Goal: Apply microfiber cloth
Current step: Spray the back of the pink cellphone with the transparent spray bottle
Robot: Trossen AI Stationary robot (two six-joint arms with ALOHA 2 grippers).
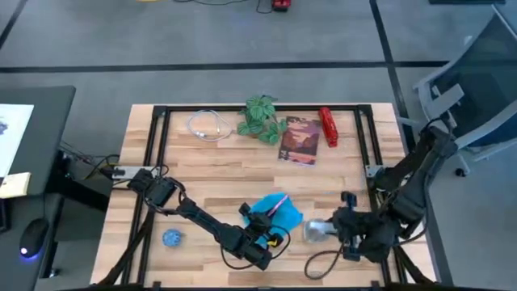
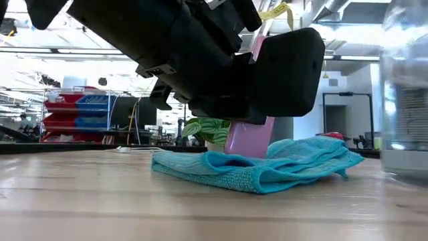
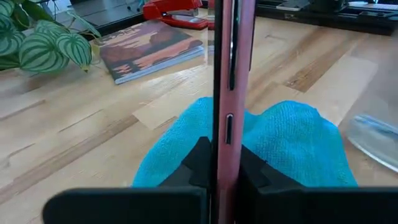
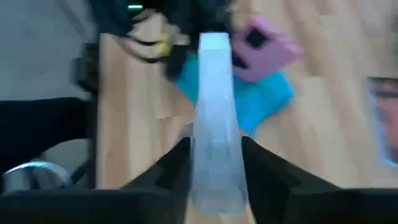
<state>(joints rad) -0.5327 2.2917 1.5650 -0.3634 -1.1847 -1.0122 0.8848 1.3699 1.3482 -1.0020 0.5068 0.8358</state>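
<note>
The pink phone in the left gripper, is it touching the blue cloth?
Touching. The low view shows the pink phone's lower edge pressed into the microfiber cloth, held by the left gripper.

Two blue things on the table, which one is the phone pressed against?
The microfiber cloth, the larger plain sky-blue one near the table's middle front. The left gripper holds the pink-cased phone edge-down on it. The small blue ball lies apart, untouched.

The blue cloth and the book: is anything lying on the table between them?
No. In the high view only bare wood separates the cloth from the book; the left wrist view shows the same.
</note>
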